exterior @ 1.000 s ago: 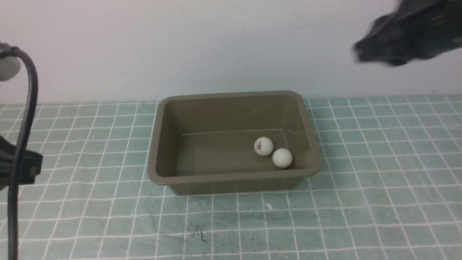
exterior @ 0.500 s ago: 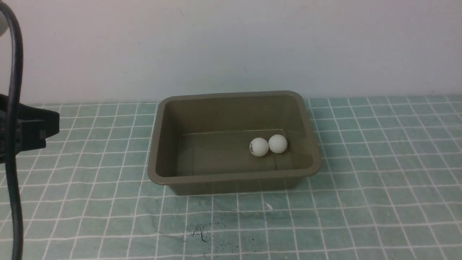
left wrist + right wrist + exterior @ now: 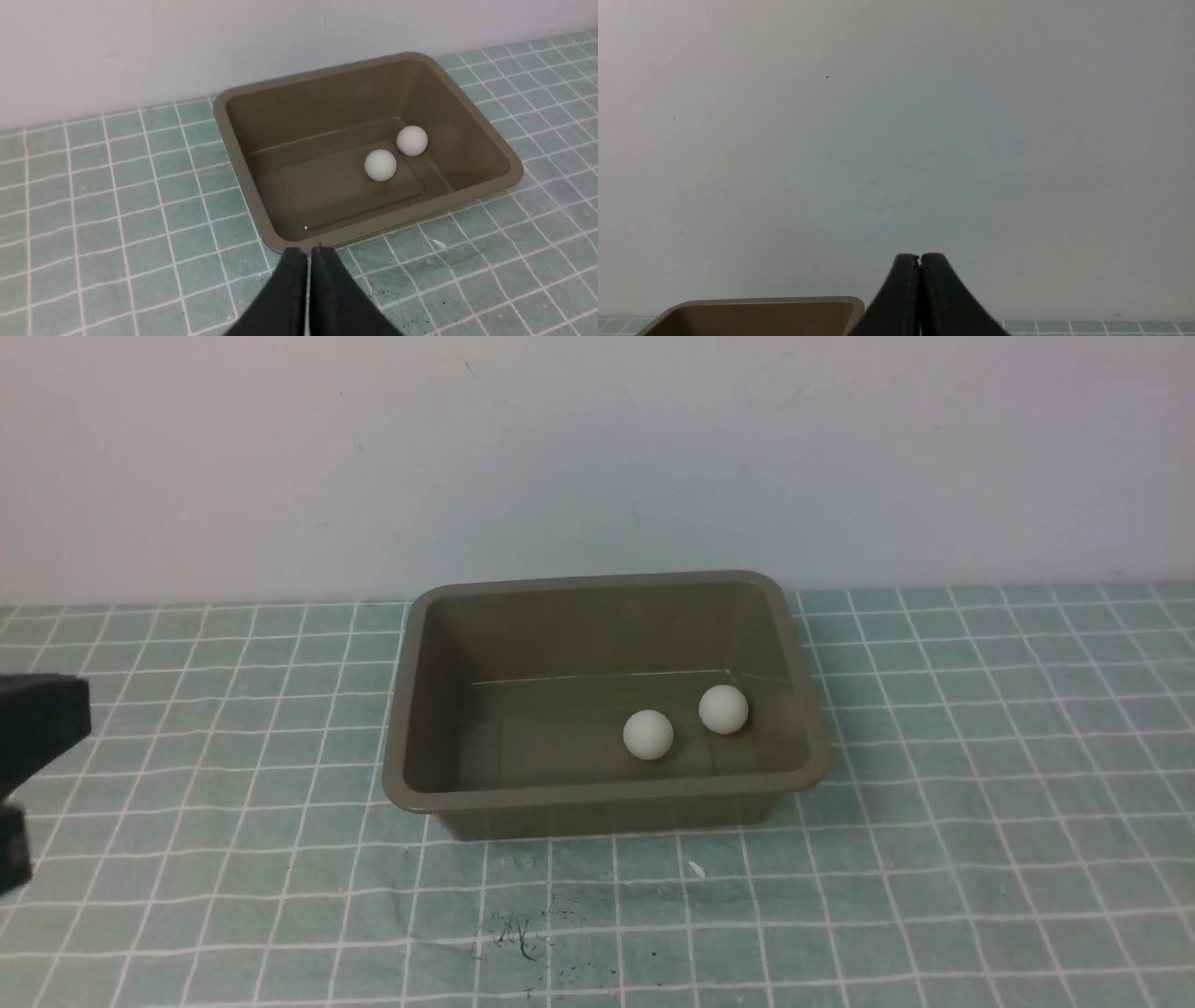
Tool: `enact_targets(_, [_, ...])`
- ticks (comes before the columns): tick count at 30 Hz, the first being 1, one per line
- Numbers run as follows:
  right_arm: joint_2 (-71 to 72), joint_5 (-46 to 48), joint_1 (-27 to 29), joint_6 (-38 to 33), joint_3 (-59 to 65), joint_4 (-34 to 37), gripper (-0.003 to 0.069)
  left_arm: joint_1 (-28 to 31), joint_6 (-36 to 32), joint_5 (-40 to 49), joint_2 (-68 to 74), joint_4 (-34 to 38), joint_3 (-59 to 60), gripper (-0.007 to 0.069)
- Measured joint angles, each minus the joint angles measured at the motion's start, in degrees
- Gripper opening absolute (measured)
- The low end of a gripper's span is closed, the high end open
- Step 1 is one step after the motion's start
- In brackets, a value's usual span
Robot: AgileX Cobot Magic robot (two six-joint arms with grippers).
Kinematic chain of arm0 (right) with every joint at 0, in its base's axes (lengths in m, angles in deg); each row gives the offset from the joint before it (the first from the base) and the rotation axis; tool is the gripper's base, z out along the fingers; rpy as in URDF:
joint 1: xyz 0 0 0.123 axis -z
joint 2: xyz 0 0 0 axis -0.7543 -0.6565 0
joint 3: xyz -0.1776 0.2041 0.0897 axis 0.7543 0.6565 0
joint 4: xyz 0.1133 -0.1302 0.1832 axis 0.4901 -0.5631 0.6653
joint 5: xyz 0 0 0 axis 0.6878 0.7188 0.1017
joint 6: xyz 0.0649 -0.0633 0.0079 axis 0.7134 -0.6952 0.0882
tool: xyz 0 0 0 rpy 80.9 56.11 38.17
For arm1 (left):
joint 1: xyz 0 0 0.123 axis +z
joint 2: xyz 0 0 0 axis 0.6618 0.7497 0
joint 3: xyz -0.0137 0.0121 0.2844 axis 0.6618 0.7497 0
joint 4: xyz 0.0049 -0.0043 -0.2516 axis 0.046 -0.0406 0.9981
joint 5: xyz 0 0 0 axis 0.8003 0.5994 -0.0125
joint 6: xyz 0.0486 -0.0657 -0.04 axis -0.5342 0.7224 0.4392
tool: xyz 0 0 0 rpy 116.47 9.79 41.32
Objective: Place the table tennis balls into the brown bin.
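Inside the brown bin (image 3: 607,795) on the gridded counter (image 3: 233,859), two white table tennis balls (image 3: 648,735) (image 3: 724,709) sit apart in the front view; in the left wrist view, the left pincer (image 3: 309,251) is closed, empty; in the right wrist view, the right pincer (image 3: 920,257) is closed, empty, before a pale wall (image 3: 924,140).

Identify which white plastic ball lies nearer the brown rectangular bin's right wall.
The white plastic ball farther from the robot; the other sits nearer the bin's middle.

Two balls (image 3: 686,721) in bin (image 3: 607,796) — apart (one farther right) — wall (image 3: 597,457) behind.
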Motion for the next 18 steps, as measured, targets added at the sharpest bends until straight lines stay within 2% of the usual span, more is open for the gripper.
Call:
enact_targets(3, [0.0, 0.0, 0.0, 0.0, 0.0, -0.2, -0.0015, 0.0, 0.0, -4.5, -8.2, 0.6, 6.9, -0.0005])
enact_targets(10, [0.0, 0.0, 0.0, 0.0, 0.0, -0.2, -0.0015, 0.0, 0.0, -5.2, -18.8, 3.1, 12.3, -0.0005])
enact_targets(18, [0.0, 0.0, 0.0, 0.0, 0.0, -0.2, -0.0015, 0.0, -0.6, -4.8, -20.5, 3.0, 13.8, -0.0005])
